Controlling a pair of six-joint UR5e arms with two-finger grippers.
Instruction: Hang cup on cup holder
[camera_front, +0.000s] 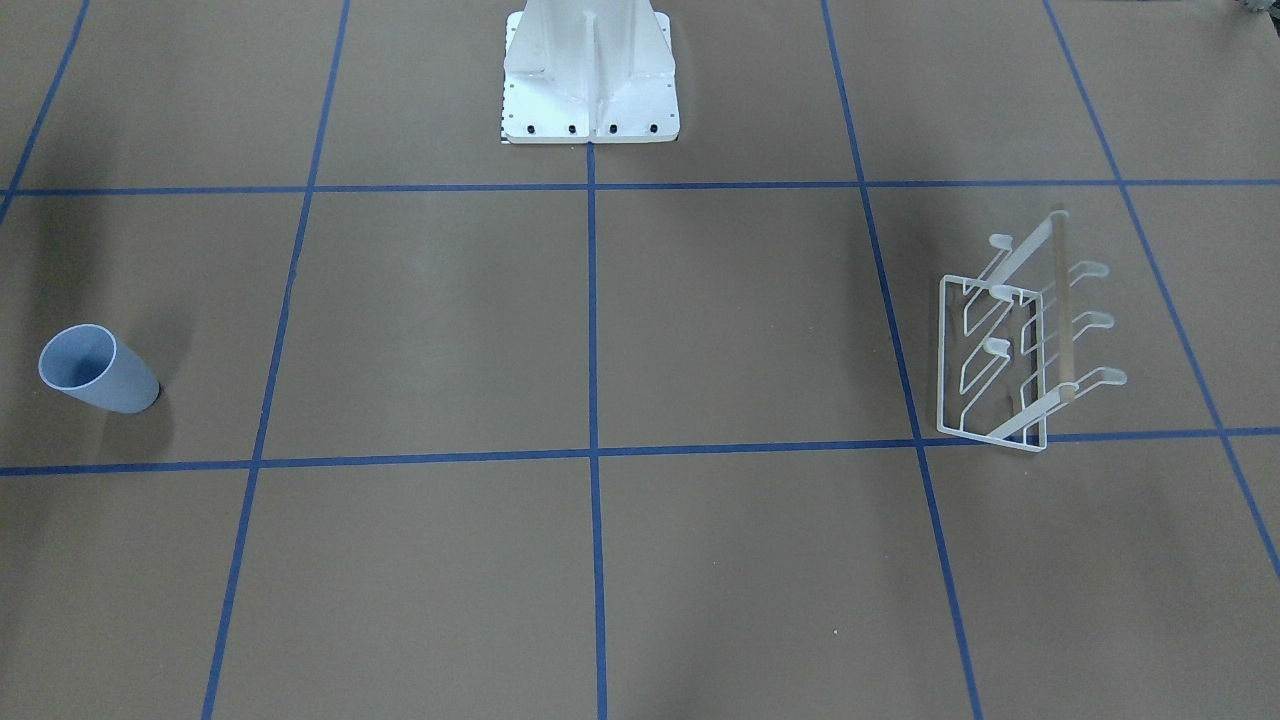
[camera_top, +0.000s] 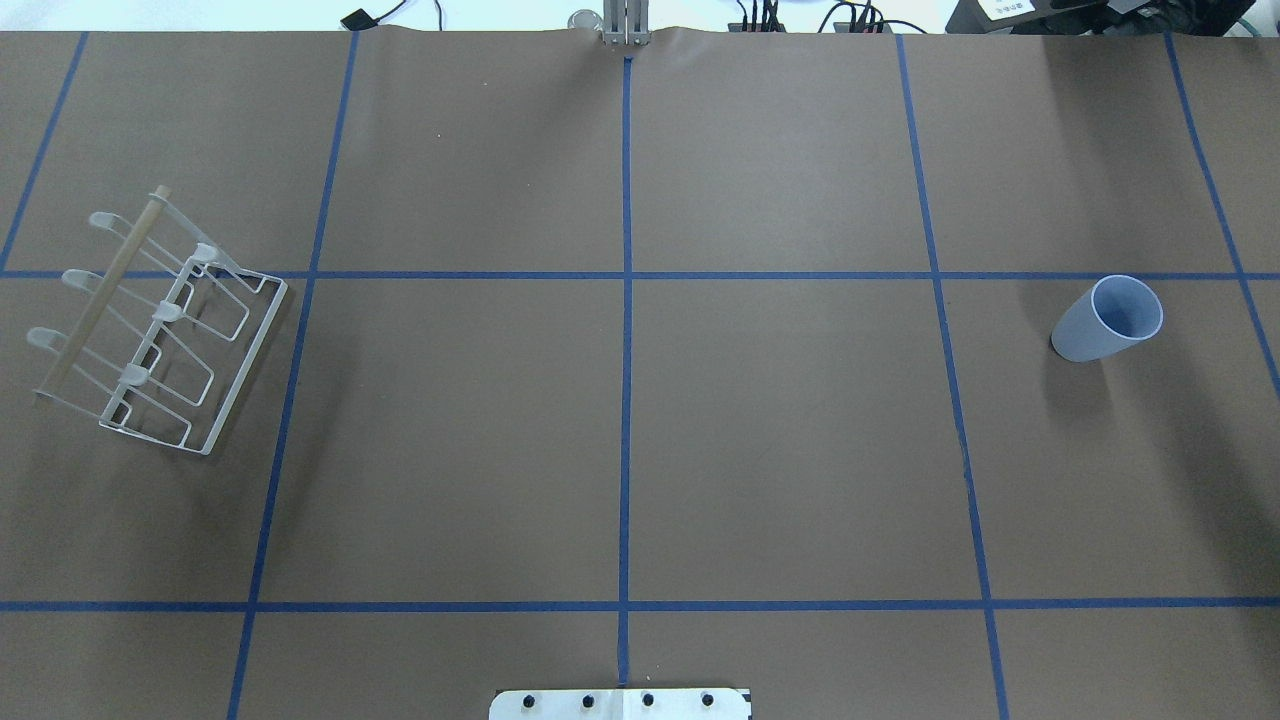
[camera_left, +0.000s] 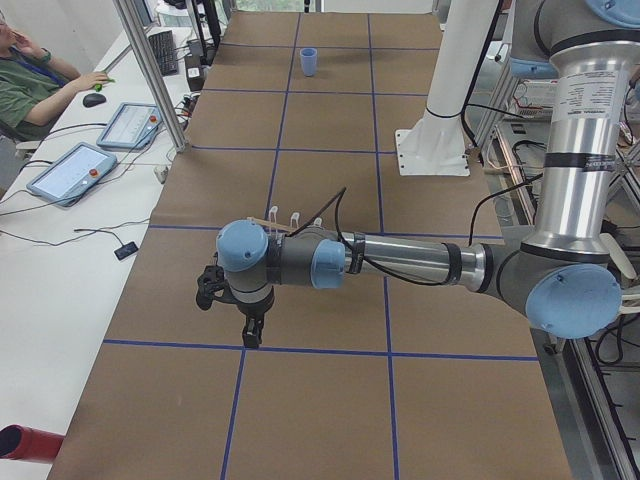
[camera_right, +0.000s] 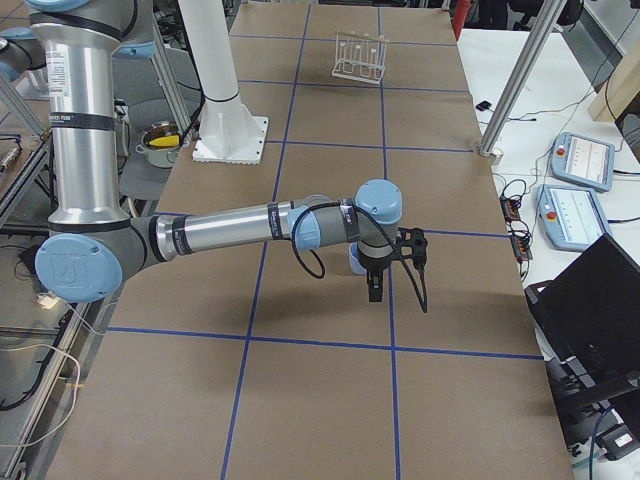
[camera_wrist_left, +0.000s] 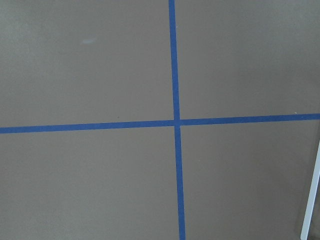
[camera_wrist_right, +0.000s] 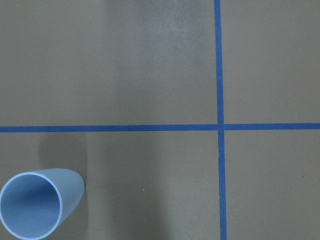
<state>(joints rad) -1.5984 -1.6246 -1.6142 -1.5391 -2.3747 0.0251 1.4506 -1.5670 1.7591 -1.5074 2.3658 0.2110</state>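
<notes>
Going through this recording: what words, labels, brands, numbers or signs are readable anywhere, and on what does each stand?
No text is readable.
Label on the left arm: too small to read.
Label on the right arm: too small to read.
Logo on the blue joint cap: blurred.
White tag past the table's far edge: blurred.
Pendant screens: too small to read.
Cup and holder: no markings.

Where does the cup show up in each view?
Exterior front-facing: cup far left.
Overhead exterior: cup right side.
Exterior left: cup top centre, far end.
Exterior right: cup centre, partly behind the near arm.
Left wrist: not in it.
Right wrist: cup bottom-left corner.
Shared landmark: blue tape grid.
</notes>
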